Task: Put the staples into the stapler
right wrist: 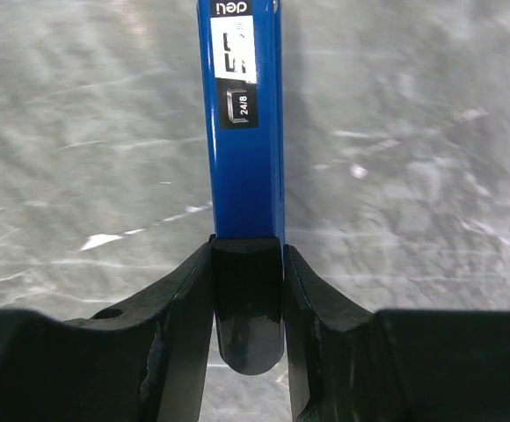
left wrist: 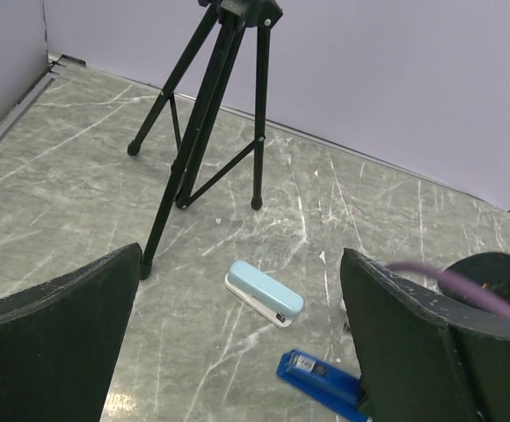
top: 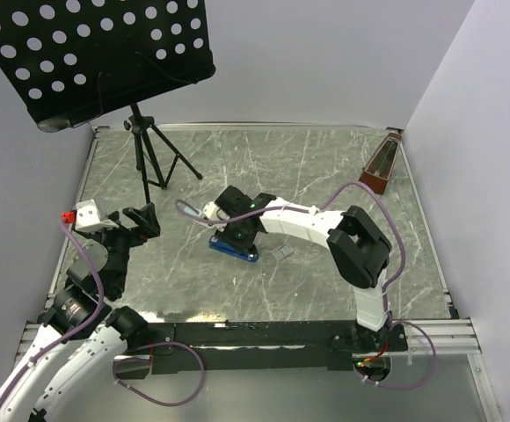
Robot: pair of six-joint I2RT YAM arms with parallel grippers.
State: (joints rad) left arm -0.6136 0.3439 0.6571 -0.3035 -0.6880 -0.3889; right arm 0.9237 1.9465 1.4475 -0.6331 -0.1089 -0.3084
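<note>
The blue stapler (right wrist: pixel 242 132) lies flat on the grey counter (top: pixel 325 167), near the middle. The right tool (right wrist: pixel 248 251) is down over it. Its two black fingers (right wrist: pixel 189 299) sit tight against both sides of the stapler's dark end, so it looks clamped on the stapler.

Just to the right of the stapler there is a tiny grey bit (top: pixel 283 253). It may be the staples, but it is too small to be sure.

The left tool (top: pixel 141 220) is up over the left side of the counter. Its fingers are wide apart and nothing is between them. A light blue case (left wrist: pixel 264 293) lies on the counter between the black music stand (top: pixel 114 97) and the stapler.
</note>
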